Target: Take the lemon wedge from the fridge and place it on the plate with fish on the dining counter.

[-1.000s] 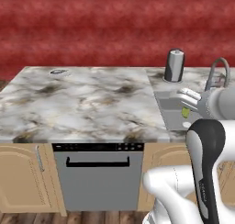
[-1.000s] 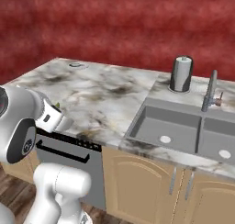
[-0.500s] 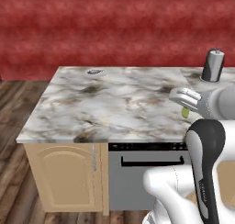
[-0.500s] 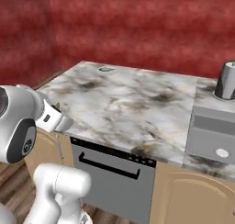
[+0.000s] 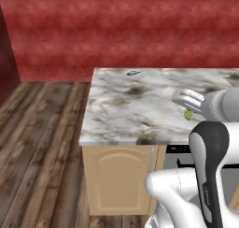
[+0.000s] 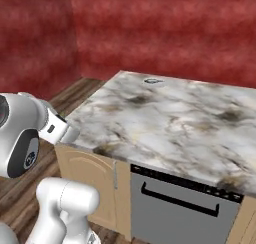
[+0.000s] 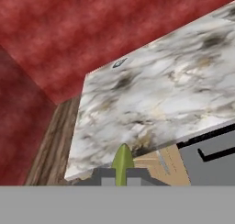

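We carry the lemon (image 7: 122,163) pinched in the gripper (image 7: 120,176) at the tabletop's (image 5: 140,110) near edge — the plate (image 5: 134,73) sits at the far edge. We should drive on left, round the counter's end, keeping the pinch firm — and lower gently before releasing.

Glossy white rounded arm (image 5: 175,194), dark grey joint bands, pale grey wrist

One lemon wedge (image 7: 122,162), one plate with fish (image 5: 134,73)
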